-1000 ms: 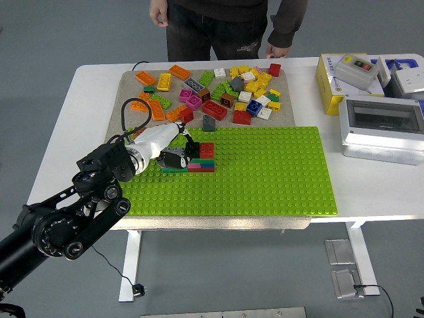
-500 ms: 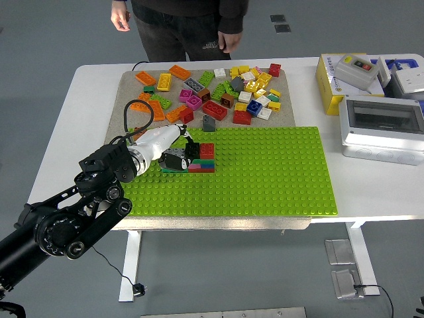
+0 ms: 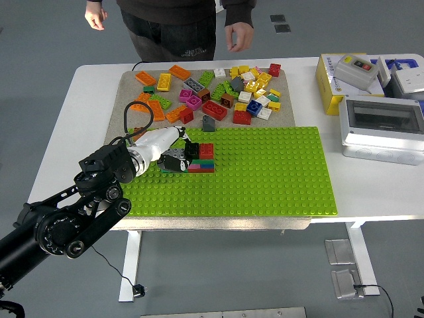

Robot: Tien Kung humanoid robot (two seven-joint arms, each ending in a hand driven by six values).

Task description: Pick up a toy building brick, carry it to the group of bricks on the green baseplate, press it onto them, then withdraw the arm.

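Head view shows the left arm (image 3: 66, 225) entering from the lower left of the frame and reaching up toward the centre-left, where the left hand (image 3: 173, 147) sits at the group of bricks (image 3: 197, 159) on the green baseplate (image 3: 265, 172). Its fingers are curled over a dark brick (image 3: 191, 151) that now lies against the red block on top of the stack; whether they truly clamp it or merely press on it cannot be told at this size. Compared with a second ago, the hand has shifted slightly and the dark brick has come to rest beside the red one, which suggests the pressing step is under way or nearly finished, with the withdrawal of the arm left to do. Moving right, the loose bricks (image 3: 218, 93) lie scattered on the tan mat across the upper middle of the frame, untouched. Above them, at the top edge, a person (image 3: 172, 30) has stepped leftward along the far side of the table, hands hanging free and touching nothing. At the upper right stand a yellow box (image 3: 329, 86) and a grey enclosure (image 3: 383, 129). Of the right arm, only the tip of the hand appears, at the lower right edge.
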